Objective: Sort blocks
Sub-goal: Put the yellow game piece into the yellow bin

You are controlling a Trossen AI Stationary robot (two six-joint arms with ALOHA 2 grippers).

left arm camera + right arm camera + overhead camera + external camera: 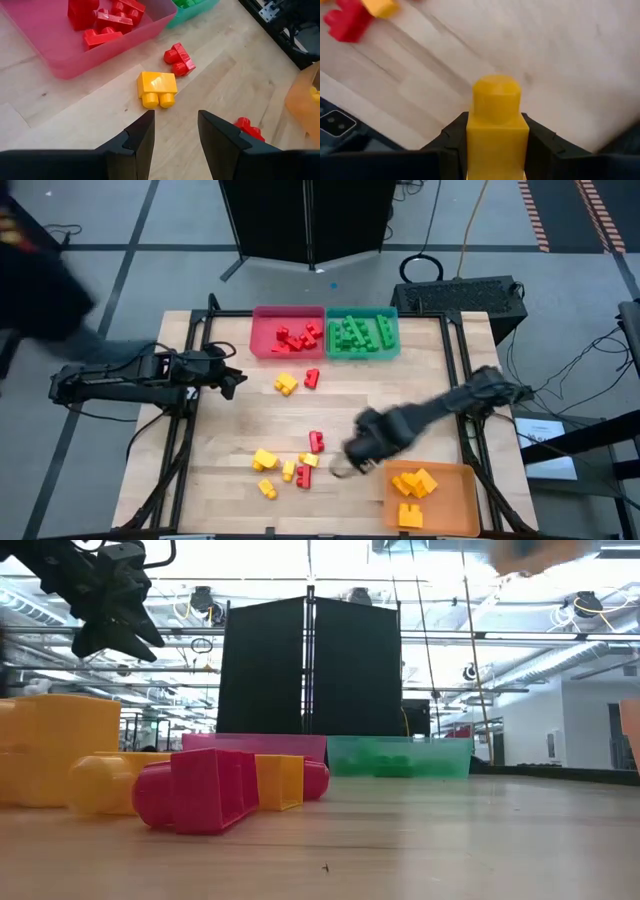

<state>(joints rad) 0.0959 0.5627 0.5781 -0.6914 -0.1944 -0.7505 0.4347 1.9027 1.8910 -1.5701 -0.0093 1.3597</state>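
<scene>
Three trays were counted: red tray [262,340], green tray [392,340], orange tray [450,505]. Loose on table [420,395]: three red blocks [312,378], five yellow blocks [286,384].

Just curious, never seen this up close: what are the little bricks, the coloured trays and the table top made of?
Yellow brick: likely hard plastic, its smooth faces catching glossy highlights. Red tray: apparently thin translucent plastic, since light passes through its wall. Table top: looks like pale wood, with visible plank seams and grain.

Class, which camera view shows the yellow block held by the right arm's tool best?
The right wrist view: the yellow block fills the picture's middle, clamped in the right tool. The high view shows that tool beside the orange tray, the block hidden. The low and left wrist views miss it.
</scene>
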